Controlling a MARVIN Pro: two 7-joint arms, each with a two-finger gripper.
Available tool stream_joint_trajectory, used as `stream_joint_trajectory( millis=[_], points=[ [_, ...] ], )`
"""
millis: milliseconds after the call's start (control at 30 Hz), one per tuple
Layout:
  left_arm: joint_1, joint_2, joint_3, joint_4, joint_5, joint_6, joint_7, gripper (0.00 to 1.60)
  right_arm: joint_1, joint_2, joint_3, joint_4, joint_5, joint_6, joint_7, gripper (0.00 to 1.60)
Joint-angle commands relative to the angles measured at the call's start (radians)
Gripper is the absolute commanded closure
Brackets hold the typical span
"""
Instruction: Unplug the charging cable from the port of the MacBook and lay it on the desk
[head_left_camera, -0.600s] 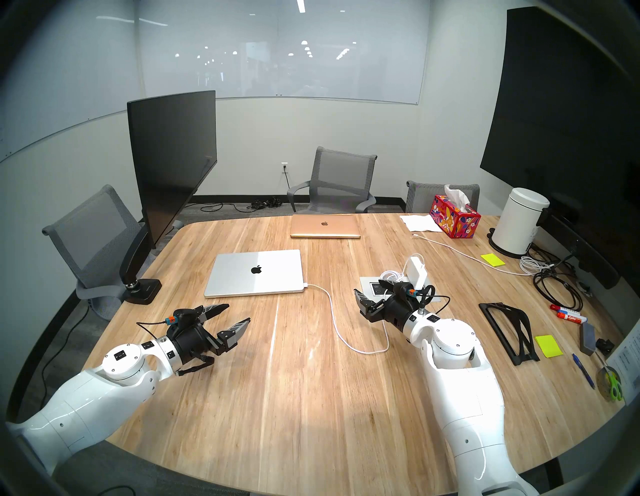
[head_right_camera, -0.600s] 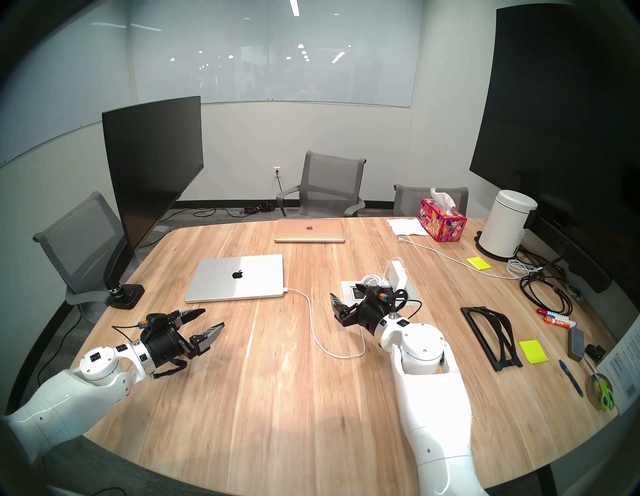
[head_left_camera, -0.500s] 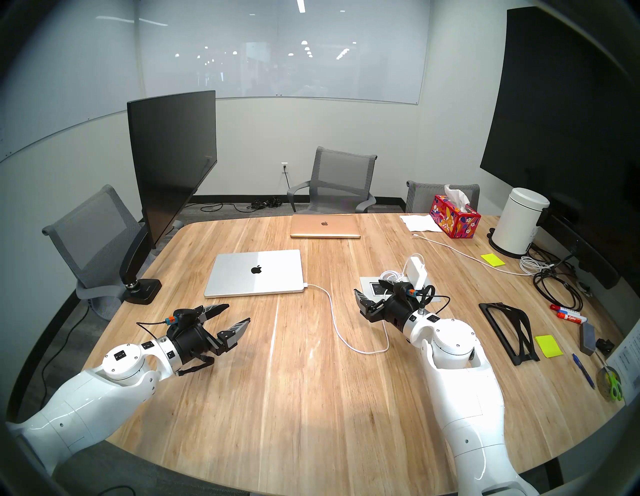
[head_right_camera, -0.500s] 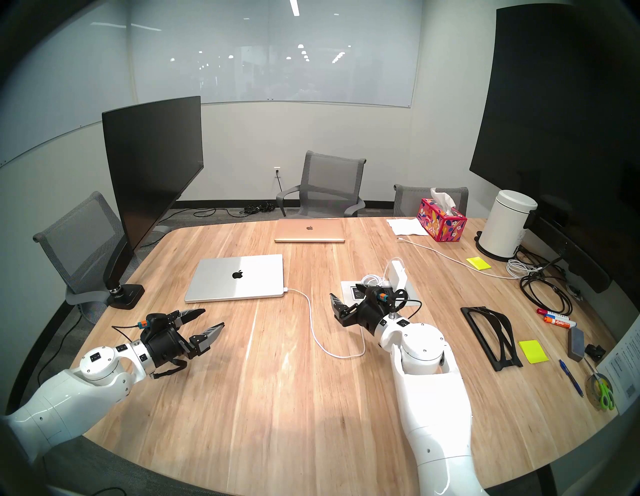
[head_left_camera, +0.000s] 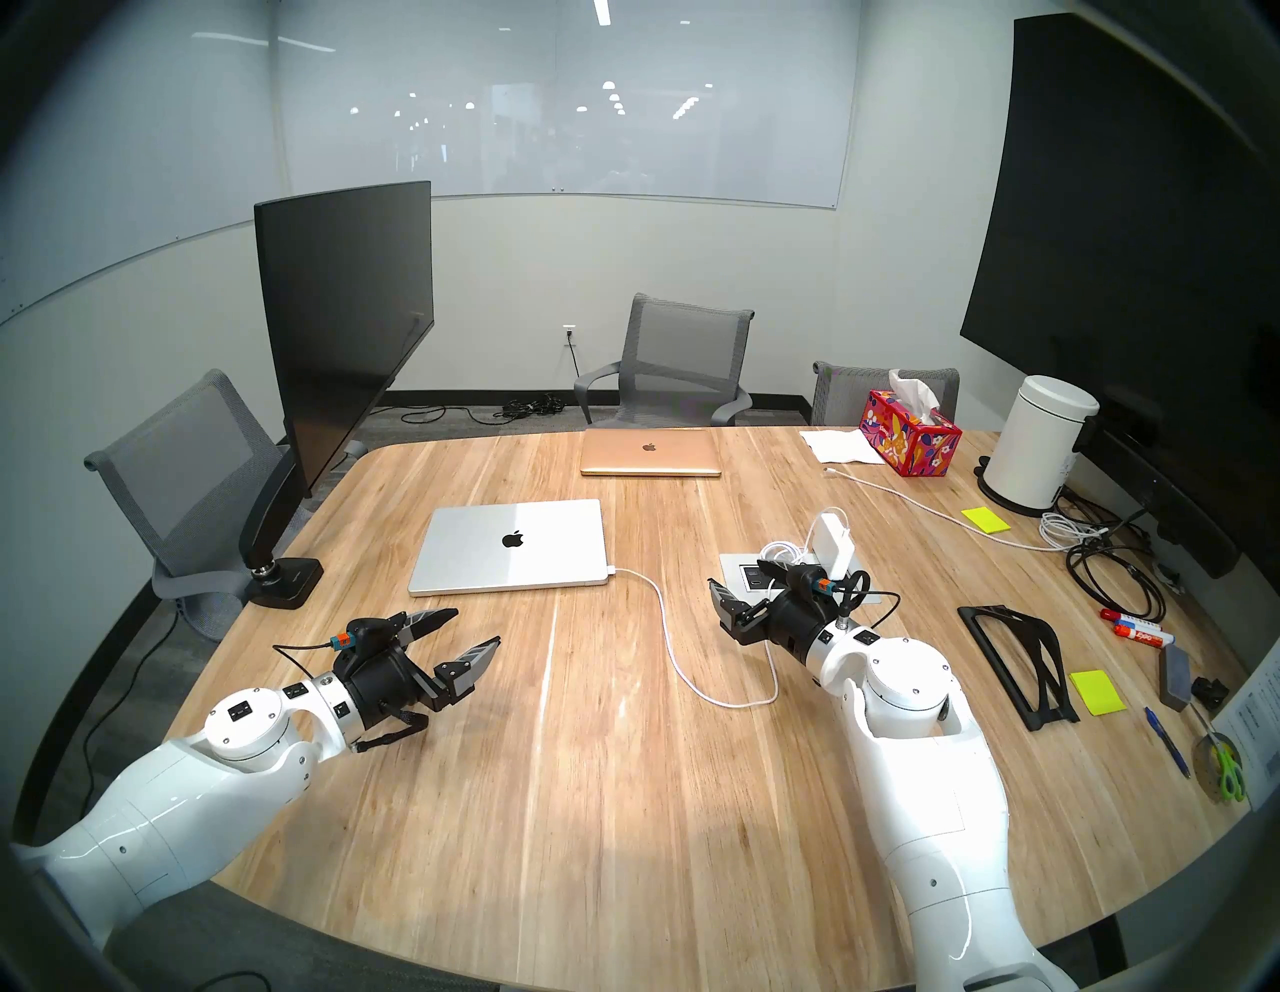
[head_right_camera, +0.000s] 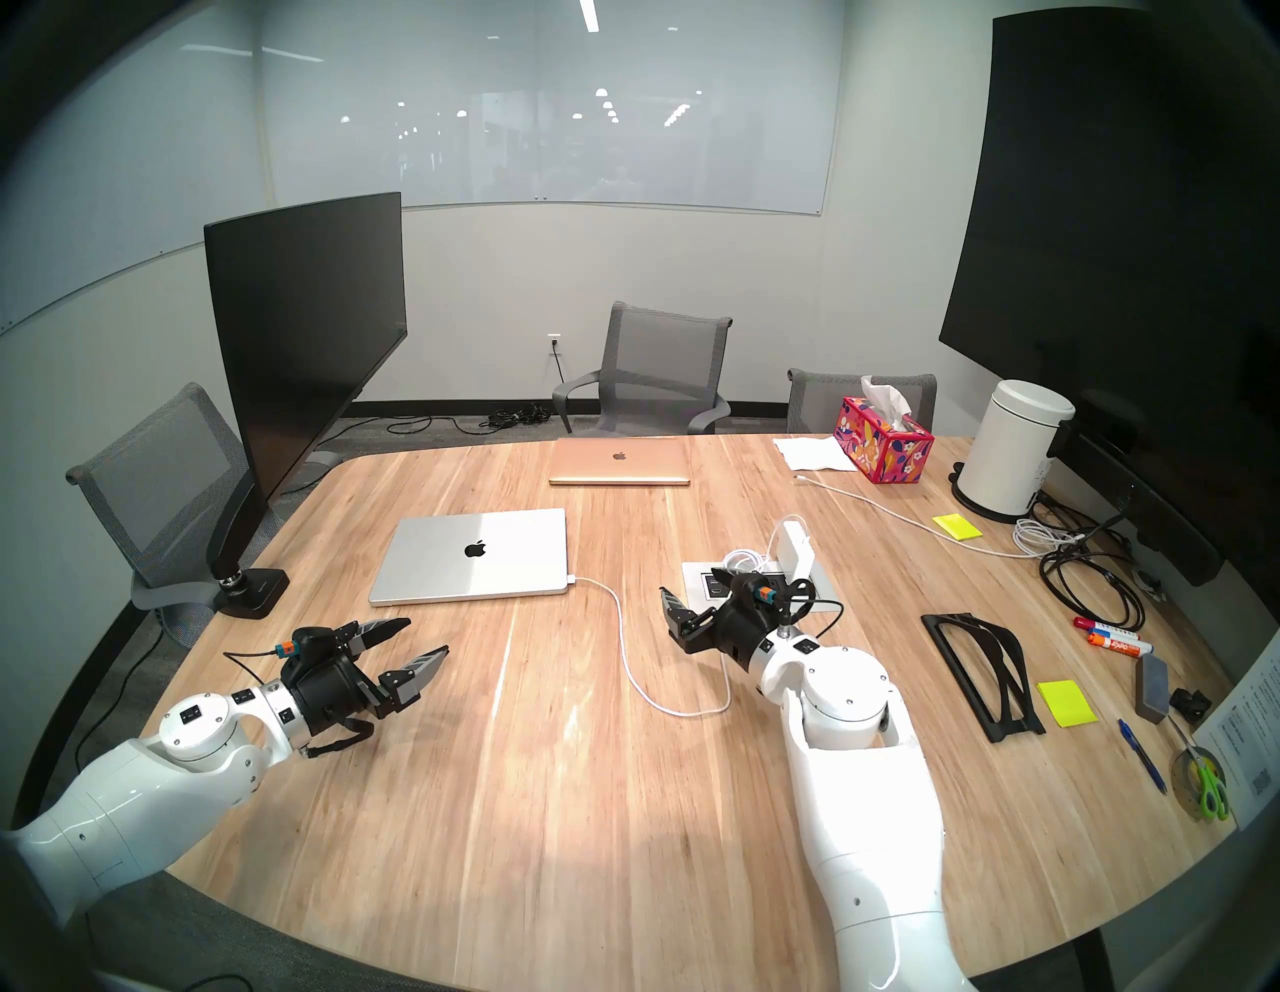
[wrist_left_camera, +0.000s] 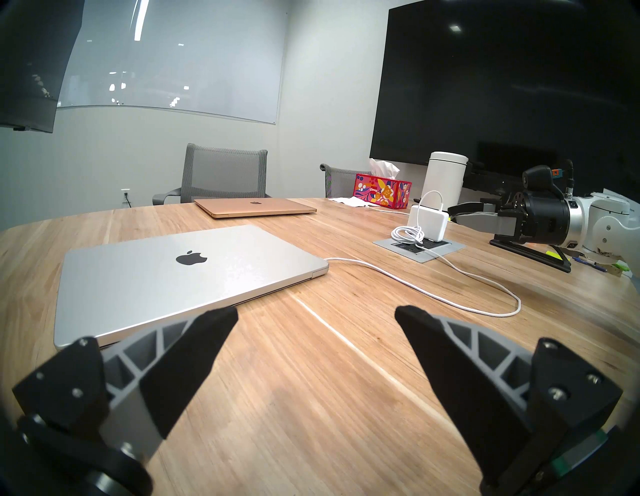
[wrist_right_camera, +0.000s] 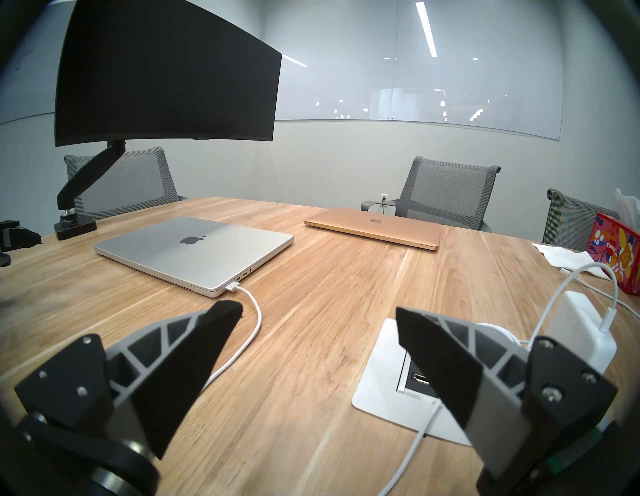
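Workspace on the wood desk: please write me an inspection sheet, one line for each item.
Surface: desk, light wood, near half bare.
Job's things: charging cable plugged into the closed silver MacBook at its right edge; power brick stands at the outlet plate.
Clutter: gold laptop, tissue box, sticky notes, markers, pen, scissors, black stand.
Grippers: left claw open, holding nothing; right claw open, holding nothing.
Cables: black cords and coiled white cord at right.
Surroundings: monitor, chairs, whiteboard.
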Motion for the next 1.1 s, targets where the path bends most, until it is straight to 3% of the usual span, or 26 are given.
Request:
stream_joint_trajectory(
  millis=[0, 1067],
  points=[
    [-0.004, 0.000, -0.006, -0.008, -0.001, -0.006, 0.002, 0.00, 0.008, 0.000, 0.000, -0.018, 0.001, -0.001, 0.001, 0.00],
    [-0.005, 0.003, -0.002, -0.008, -0.003, -0.007, 0.004, 0.00, 0.008, 0.000, 0.000, -0.018, 0.001, -0.001, 0.001, 0.00]
  ],
)
